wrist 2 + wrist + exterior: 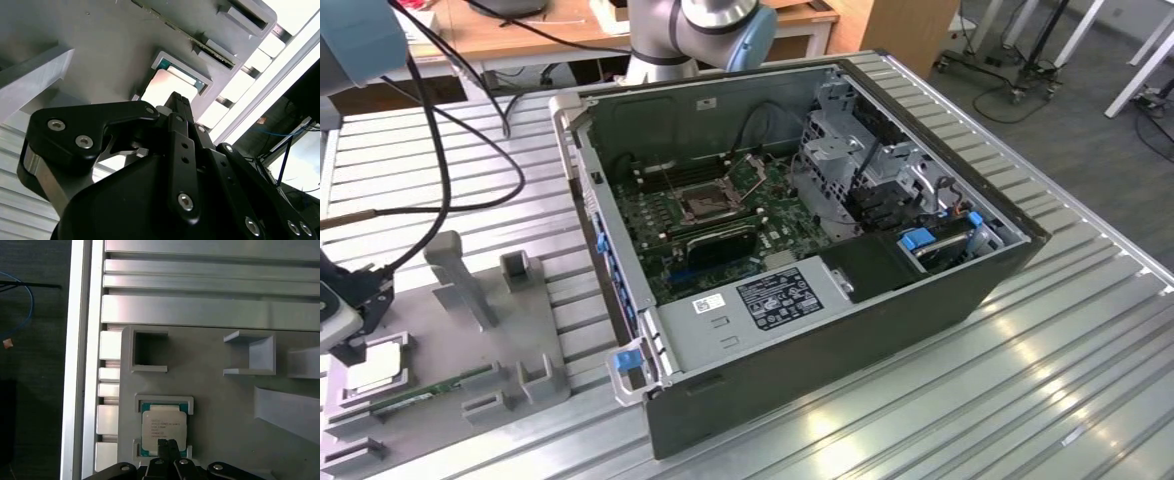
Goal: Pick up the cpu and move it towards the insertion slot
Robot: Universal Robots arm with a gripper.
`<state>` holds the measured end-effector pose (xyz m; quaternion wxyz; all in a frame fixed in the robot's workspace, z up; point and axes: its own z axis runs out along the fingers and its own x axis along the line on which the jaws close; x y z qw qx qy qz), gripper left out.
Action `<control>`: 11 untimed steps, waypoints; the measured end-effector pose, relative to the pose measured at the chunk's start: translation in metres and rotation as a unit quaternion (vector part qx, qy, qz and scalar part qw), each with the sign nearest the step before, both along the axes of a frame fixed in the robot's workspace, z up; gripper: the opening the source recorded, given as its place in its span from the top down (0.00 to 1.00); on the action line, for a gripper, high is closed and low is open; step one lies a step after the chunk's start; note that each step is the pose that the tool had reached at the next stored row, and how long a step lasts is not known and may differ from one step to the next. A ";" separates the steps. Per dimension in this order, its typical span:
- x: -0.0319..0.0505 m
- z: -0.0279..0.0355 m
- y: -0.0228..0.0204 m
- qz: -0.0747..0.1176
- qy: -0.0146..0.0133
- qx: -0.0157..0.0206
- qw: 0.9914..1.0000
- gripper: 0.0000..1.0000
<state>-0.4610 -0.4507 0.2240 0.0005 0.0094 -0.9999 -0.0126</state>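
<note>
The cpu, bearing small dark print, lies in the recess of a grey holder near the desk edge. The pincer hangs over its rim, fingers pressed together, gripping nothing. The insertion slot sits well apart.

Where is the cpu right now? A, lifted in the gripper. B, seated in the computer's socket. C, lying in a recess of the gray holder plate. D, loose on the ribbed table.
C: the cpu lies flat in a framed recess of the gray holder plate, close beneath the gripper.
</note>
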 end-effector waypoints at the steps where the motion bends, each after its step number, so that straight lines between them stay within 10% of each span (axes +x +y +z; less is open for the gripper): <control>1: -0.0001 -0.0005 0.0000 -0.002 0.000 0.000 1.000 0.89; 11: -0.0001 -0.0011 0.0001 -0.009 0.000 0.000 1.000 0.89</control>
